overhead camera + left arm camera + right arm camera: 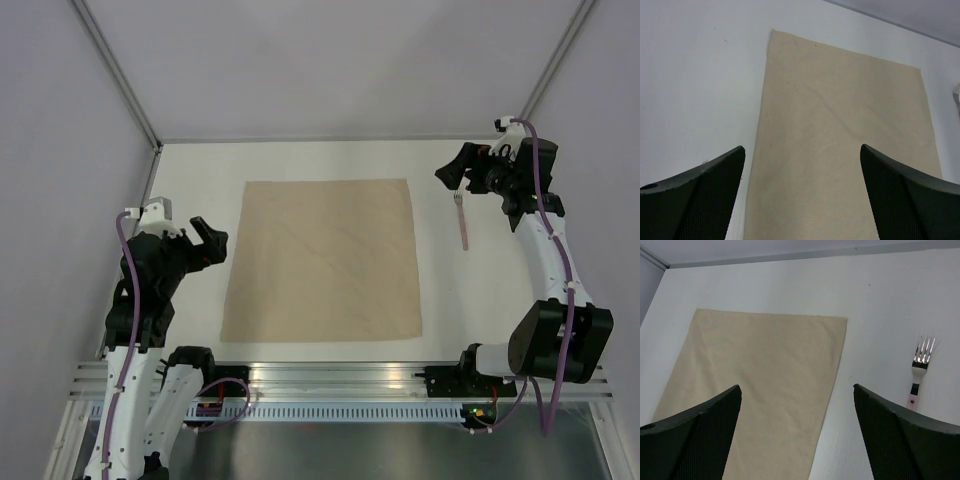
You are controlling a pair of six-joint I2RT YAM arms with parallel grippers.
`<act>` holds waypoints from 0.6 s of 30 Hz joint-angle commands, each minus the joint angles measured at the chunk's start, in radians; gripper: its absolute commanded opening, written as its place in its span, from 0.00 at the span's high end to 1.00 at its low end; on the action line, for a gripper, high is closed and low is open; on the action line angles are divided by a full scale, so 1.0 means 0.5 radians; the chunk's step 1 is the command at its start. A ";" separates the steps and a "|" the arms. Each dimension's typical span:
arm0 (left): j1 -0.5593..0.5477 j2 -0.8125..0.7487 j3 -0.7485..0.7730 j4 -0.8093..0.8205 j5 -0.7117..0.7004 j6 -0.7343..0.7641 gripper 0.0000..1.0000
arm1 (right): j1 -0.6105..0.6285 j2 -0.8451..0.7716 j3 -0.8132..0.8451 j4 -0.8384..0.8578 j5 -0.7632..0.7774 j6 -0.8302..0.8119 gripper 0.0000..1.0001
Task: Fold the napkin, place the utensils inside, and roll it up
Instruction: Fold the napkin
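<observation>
Napkin [325, 262]: flat, unfolded, mid-worktop [200, 170]; faint creases; fold not started.
Left arm [140, 290]: just beside napkin's left edge, jaws spread wide, empty. Likely staged to take that edge for fold.
Right arm [548, 240]: far right, near fork's tine end; jaws likewise released, nothing held.
Fork [462, 222]: on bare worktop right of napkin, not touching it; presumably goes in after fold.
</observation>
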 commanded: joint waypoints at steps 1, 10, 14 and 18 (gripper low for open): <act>0.009 0.002 -0.002 0.007 0.065 0.071 0.00 | -0.001 -0.079 -0.006 0.029 0.027 -0.012 0.02; 0.009 0.002 0.001 0.019 0.111 0.080 0.00 | 0.002 -0.115 -0.033 0.026 -0.055 -0.073 0.02; 0.009 0.051 0.133 0.038 0.166 0.071 0.00 | 0.232 -0.146 -0.015 0.026 0.125 -0.165 0.02; 0.012 0.164 0.394 0.032 0.206 0.041 0.00 | 0.888 -0.103 0.040 -0.026 0.579 -0.385 0.04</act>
